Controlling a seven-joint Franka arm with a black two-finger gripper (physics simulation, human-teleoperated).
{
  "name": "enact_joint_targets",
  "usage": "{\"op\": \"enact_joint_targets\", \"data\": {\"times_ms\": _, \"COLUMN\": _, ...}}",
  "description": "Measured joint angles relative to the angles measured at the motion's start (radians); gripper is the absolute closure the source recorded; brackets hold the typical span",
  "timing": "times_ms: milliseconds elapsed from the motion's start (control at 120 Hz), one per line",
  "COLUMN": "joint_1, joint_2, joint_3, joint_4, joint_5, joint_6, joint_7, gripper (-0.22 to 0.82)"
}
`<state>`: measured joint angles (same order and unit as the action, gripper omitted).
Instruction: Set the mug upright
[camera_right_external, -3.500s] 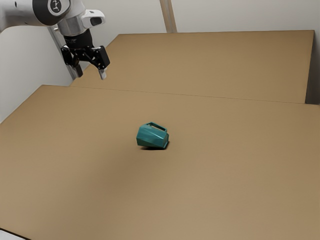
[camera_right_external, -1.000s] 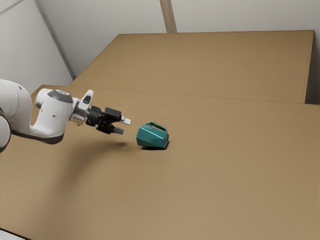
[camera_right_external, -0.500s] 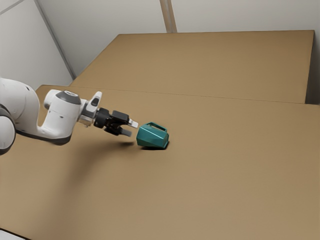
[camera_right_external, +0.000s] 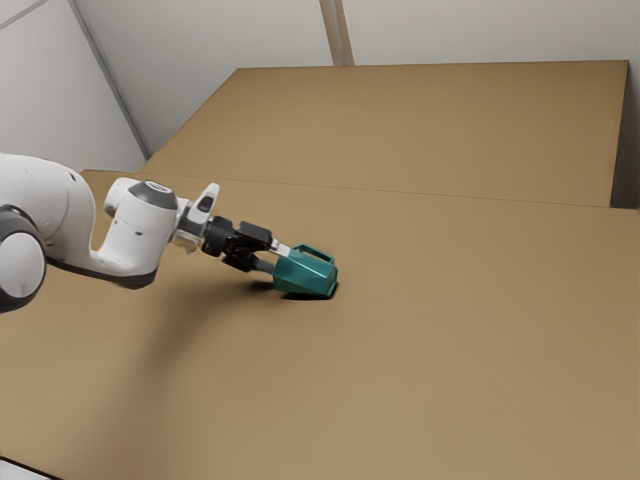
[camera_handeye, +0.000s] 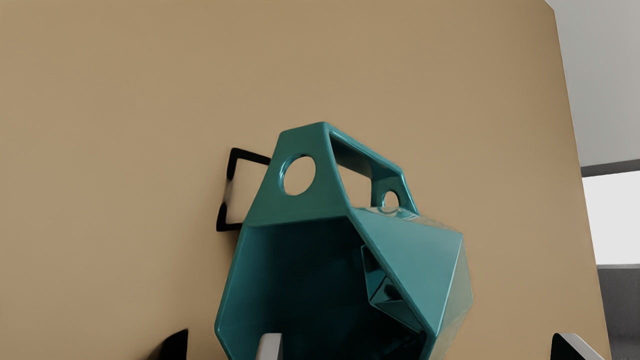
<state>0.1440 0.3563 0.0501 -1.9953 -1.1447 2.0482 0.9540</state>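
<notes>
- Ext. view's far left: white arm (camera_right_external: 138, 238) comes in low over the tan table (camera_right_external: 450, 350), w/ its shadow (camera_right_external: 180, 325) on the tabletop below.
- Next, going right: black gripper (camera_right_external: 281, 260), tilted slightly down, tips right at the mug's near end. Fingers are wide apart, approx. fully open; nothing gripped.
- Then teal mug (camera_right_external: 306, 275), approx. mid-table, lying on its side: mouth twd. gripper, base twd. ext. view's right, handle (camera_right_external: 318, 252) on the upper side. Small dark shadow under it.
- Farther up, past the mug: thin seam (camera_right_external: 400, 191) runs across the tan surface; wood-coloured strip (camera_right_external: 338, 30) stands against the pale wall (camera_right_external: 480, 30) behind.
- Wrist view, same order: one finger (camera_handeye: 271, 347) shows in front of the mug's dark mouth (camera_handeye: 305, 280); can't tell if its tip is inside or just short of it, nor if it touches.
- Mug's faceted side wall is b/w the two fingers; handle has a round hole (camera_handeye: 299, 175) in its mouth-end face, another at the base end.
- Other finger (camera_handeye: 577, 347) is outside the mug, w/ a clear gap b/w it & the side wall.
- Beyond that finger: table edge, then grey & bright white areas of the room.
</notes>
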Motion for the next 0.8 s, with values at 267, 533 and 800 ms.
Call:
{"op": "enact_joint_targets", "data": {"times_ms": 267, "joint_1": -0.029, "joint_2": 0.019, "joint_3": 0.000, "joint_4": 0.017, "joint_5": -0.004, "joint_6": 0.001, "joint_7": -0.007, "gripper": 0.02}}
{"op": "enact_joint_targets", "data": {"times_ms": 533, "joint_1": -0.043, "joint_2": 0.027, "joint_3": -0.003, "joint_4": 0.024, "joint_5": -0.007, "joint_6": 0.001, "joint_7": -0.012, "gripper": 0.07}}
{"op": "enact_joint_targets", "data": {"times_ms": 800, "joint_1": -0.049, "joint_2": 0.029, "joint_3": -0.006, "joint_4": 0.024, "joint_5": -0.007, "joint_6": 0.001, "joint_7": -0.016, "gripper": 0.32}}
